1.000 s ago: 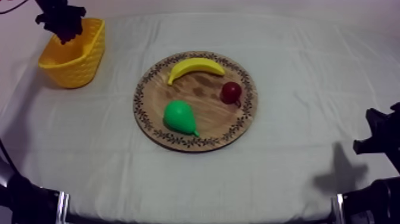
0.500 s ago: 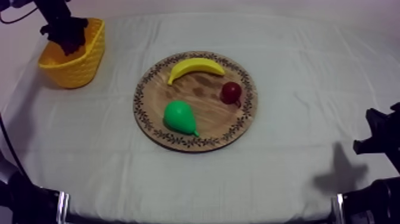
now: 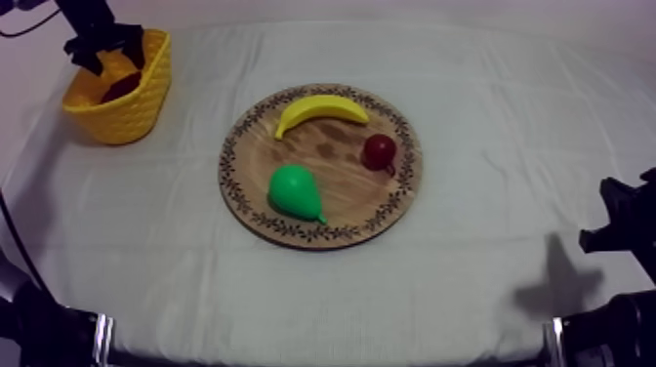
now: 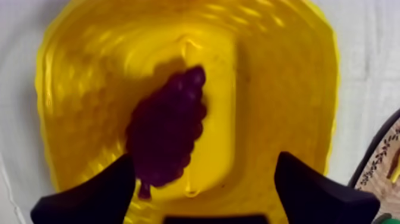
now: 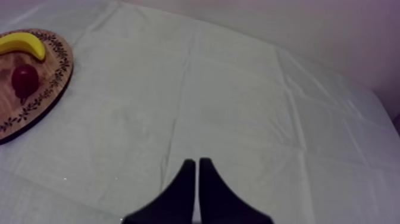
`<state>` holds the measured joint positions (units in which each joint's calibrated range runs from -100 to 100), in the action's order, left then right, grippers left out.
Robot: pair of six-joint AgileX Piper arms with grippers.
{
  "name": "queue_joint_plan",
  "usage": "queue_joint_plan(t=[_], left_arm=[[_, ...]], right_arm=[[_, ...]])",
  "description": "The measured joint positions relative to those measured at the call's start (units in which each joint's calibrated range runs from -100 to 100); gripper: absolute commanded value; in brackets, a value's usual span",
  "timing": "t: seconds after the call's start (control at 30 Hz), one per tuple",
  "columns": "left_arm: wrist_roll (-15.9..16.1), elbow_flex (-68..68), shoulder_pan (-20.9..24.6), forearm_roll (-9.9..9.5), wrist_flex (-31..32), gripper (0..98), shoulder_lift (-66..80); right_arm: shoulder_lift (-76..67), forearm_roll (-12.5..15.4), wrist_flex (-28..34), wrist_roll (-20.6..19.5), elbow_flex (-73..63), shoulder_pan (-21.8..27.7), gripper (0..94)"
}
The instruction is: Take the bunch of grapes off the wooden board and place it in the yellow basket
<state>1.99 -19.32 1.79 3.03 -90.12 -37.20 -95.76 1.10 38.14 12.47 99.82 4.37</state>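
Observation:
The dark purple bunch of grapes (image 4: pixel 166 134) lies on the floor of the yellow basket (image 4: pixel 280 77), free of any grip. My left gripper (image 4: pixel 202 190) hangs open just above it, its fingers (image 4: pixel 89 196) spread wide to either side. From above, the left gripper (image 3: pixel 102 47) sits over the basket (image 3: pixel 122 112) at the far left, with the grapes (image 3: pixel 122 86) showing inside. My right gripper (image 5: pixel 196 170) is shut on nothing, well above the cloth at the right (image 3: pixel 625 220).
The round wooden board (image 3: pixel 322 220) in the middle holds a banana (image 3: pixel 320 109), a green pear (image 3: pixel 293 192) and a small red fruit (image 3: pixel 379 150). The board's edge (image 4: pixel 381 161) lies a little way from the basket. Bare cloth surrounds the board.
The left gripper, earlier shut on the grapes over the basket, has opened and come down slightly. The grapes now lie inside the basket. The right arm has not moved.

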Motion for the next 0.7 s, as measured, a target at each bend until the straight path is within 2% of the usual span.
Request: queue_joint_plan(t=[0.37, 0.7], left_arm=[[-0.42, 3.36, -0.04, -0.44, 2.7, 59.6, 6.68], [0.92, 11.87, -0.11, -0.5, 7.62, 43.7, 17.61]], right_arm=[[0.0, 0.0, 0.0, 0.0, 0.0, 0.0, 0.3], [0.0, 0.0, 0.0, 0.0, 0.0, 0.0, 0.3]])
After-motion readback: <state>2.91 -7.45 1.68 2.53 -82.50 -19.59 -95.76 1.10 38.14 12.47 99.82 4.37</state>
